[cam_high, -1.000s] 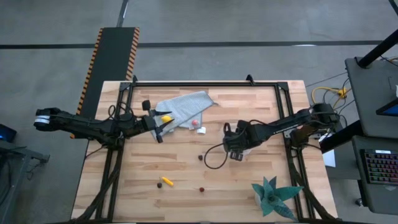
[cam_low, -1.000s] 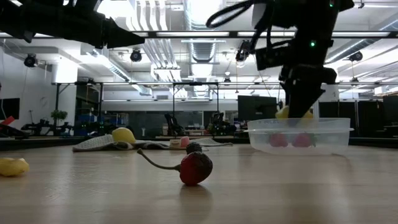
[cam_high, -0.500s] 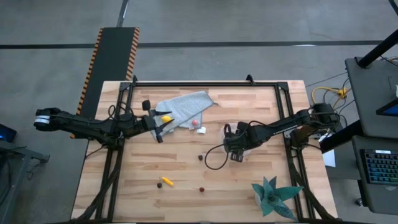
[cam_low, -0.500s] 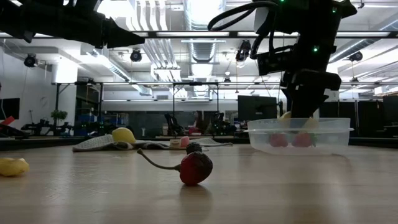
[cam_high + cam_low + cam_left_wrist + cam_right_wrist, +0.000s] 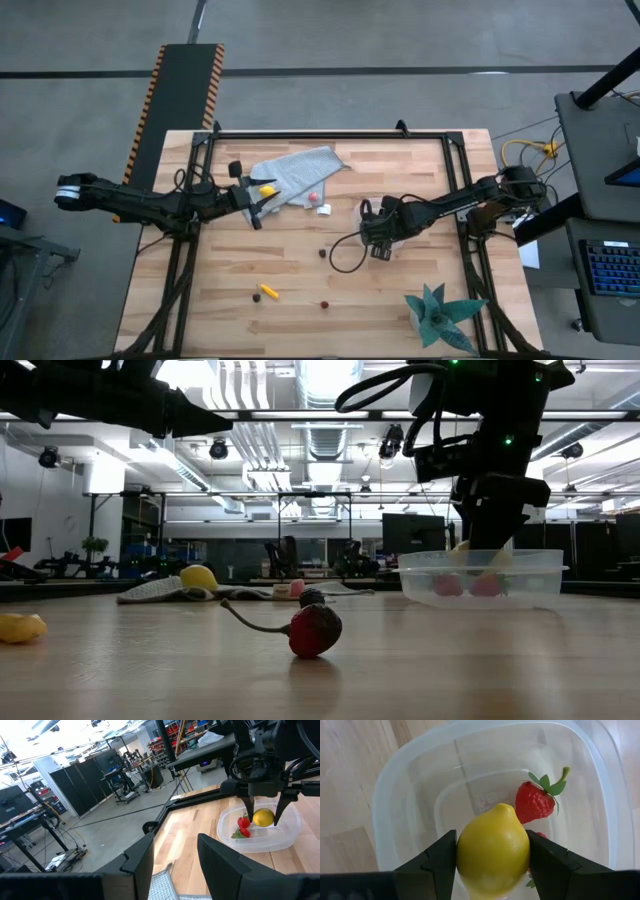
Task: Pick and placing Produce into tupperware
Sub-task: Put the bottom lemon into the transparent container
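One smooth yellow toy lemon [image 5: 493, 850] sits clamped in the right gripper [image 5: 492, 862] inside the clear round-cornered plastic tupperware [image 5: 400, 795] a little right of the table's middle, half hiding a second red strawberry [image 5: 540, 836]. Left gripper [image 5: 175, 857], spread and empty, hovers over the grey-blue cloth [image 5: 300, 170] near the far edge. No writing is legible.

The wooden table [image 5: 290, 270] carries a cloth [image 5: 298, 172], tupperware [image 5: 482, 577], scattered produce [image 5: 268, 292] and plant [image 5: 440, 316].

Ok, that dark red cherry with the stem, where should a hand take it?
Grip the cherry by its round body, coming straight down from above. It lies on the bare table, and its thin curved stem trails sideways, too slim to pinch.
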